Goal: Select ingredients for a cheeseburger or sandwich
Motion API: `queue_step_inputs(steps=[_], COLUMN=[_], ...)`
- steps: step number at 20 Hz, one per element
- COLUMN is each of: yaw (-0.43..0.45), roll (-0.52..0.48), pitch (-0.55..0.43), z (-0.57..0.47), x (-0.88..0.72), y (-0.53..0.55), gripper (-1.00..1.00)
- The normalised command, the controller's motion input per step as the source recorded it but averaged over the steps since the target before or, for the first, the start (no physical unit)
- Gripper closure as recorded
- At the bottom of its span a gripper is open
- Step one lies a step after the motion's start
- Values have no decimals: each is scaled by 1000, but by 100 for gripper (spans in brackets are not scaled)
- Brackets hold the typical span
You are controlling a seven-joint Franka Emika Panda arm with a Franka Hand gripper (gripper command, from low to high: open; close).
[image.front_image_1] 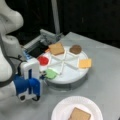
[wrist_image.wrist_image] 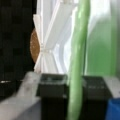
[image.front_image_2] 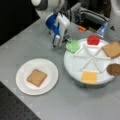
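In both front views my gripper [image.front_image_1: 42, 75] [image.front_image_2: 67, 40] is at the edge of the white divided tray [image.front_image_1: 75, 77] [image.front_image_2: 75, 62], shut on the green lettuce [image.front_image_1: 51, 74] [image.front_image_2: 73, 46]. The wrist view shows the lettuce [wrist_image.wrist_image: 77, 50] edge-on between the dark fingers [wrist_image.wrist_image: 52, 87] of the gripper [wrist_image.wrist_image: 75, 90]. The tray's other sections hold the red tomato [image.front_image_1: 43, 60] [image.front_image_2: 93, 40], a toast square [image.front_image_1: 56, 48] [image.front_image_2: 112, 49], the brown patty [image.front_image_1: 75, 49] [image.front_image_2: 114, 69] and the yellow cheese [image.front_image_1: 85, 63] [image.front_image_2: 89, 77]. Another toast square [image.front_image_1: 79, 115] [image.front_image_2: 36, 77] lies alone on the white plate [image.front_image_1: 62, 110] [image.front_image_2: 45, 67].
A dark open box with metal parts [image.front_image_1: 40, 47] [image.front_image_2: 87, 17] stands behind the tray. The grey table [image.front_image_1: 105, 82] [image.front_image_2: 75, 102] spreads around the plate and the tray, and its edge drops off at a front view's bottom left [image.front_image_2: 10, 100].
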Motion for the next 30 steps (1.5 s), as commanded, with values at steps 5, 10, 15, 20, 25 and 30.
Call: queue_step_inputs(steps=[5,10,15,20,25,30], yaw=[53,79,91,149,243,302], roll=[-86,-84,-80,-71,-97,-38], pitch=[42,59,85,84,126,94], z=[100,108,106,76,98,151], x=[-34,-27,70,141,119,157], y=[-19,-86,-189,-228,-149,-126], gripper=[100,100,100,100,100,100])
